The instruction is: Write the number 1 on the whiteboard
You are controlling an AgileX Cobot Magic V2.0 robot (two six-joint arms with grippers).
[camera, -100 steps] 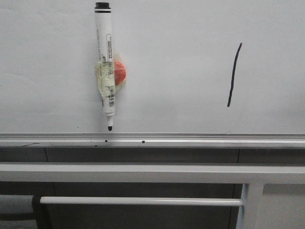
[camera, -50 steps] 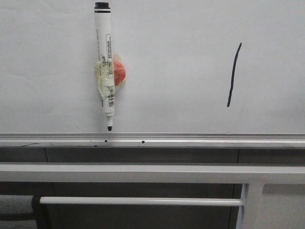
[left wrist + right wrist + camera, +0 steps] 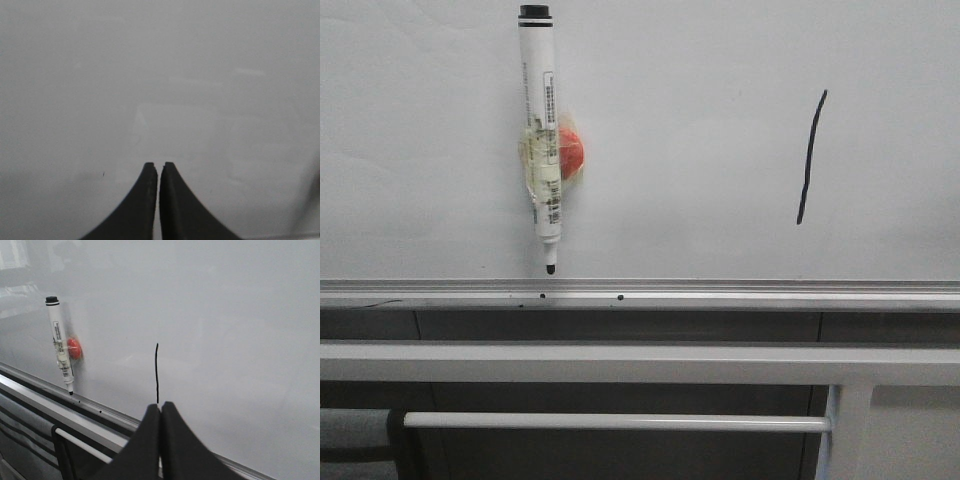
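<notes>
Both grippers are missing from the front view, which shows only the whiteboard [image 3: 660, 150] filling the upper part of the frame. On its right half stands the number 1 [image 3: 811, 157], a thin black stroke, near vertical and leaning slightly, its top a little further right than its foot. On the left half a white marker [image 3: 542, 140] hangs upright with its uncapped black tip pointing down, just above the silver edge rail [image 3: 720, 293]. The marker is taped at mid-barrel to a red round magnet [image 3: 570, 152] that sits against the board. Two small black dots [image 3: 542, 296] mark the rail below the tip. Under the rail run a grey horizontal bar [image 3: 620, 362] and a white rod [image 3: 620, 422].

From the left wrist view, the left gripper [image 3: 159, 166] has its dark fingers pressed almost together, only a hairline slit between them, holding nothing. Plain white board surface [image 3: 160, 75] fills most of the rest of the view.

From the right wrist view, the right gripper [image 3: 160, 407] also has its fingers closed against each other and empty. The black stroke [image 3: 157, 373] shows on the board [image 3: 240, 315] right beyond the fingertips, its foot close to them in the picture. The marker [image 3: 60, 345] with its red magnet [image 3: 74, 348] is well apart from the stroke, near the rail [image 3: 60, 402].
</notes>
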